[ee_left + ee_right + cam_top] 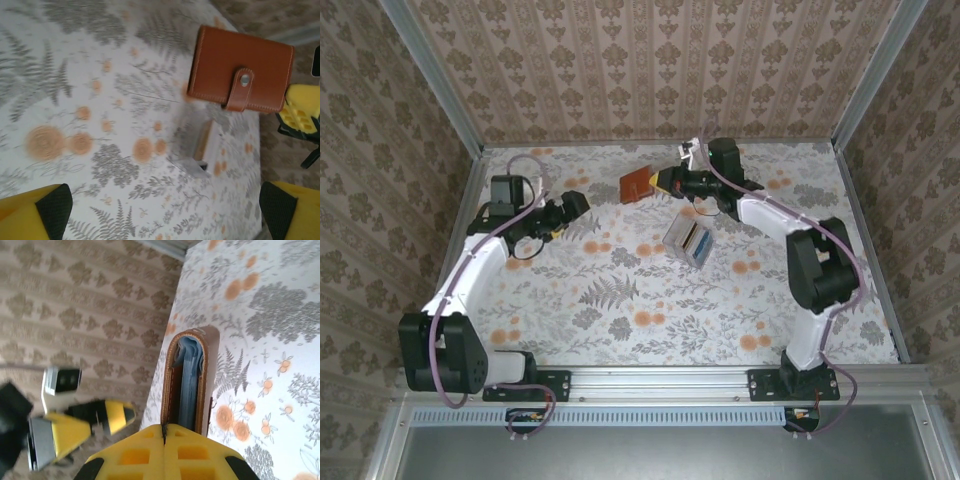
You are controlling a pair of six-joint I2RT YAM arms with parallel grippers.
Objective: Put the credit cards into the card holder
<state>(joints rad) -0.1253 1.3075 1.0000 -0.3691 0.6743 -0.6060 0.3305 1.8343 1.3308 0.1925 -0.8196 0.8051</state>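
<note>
Card holder at the upper centre of the floral table, right gripper closed at its right edge.

In the top view the reddish-brown holder is seen with its snap strap fastened. In the right wrist view the right gripper's yellow fingers are closed on the holder's edge, and blue card edges are visible inside the holder's end. The credit cards stand in a clear plastic case right of centre, below the holder and apart from it. The left gripper is placed left of the holder, its jaws spread wide and nothing held.
</note>
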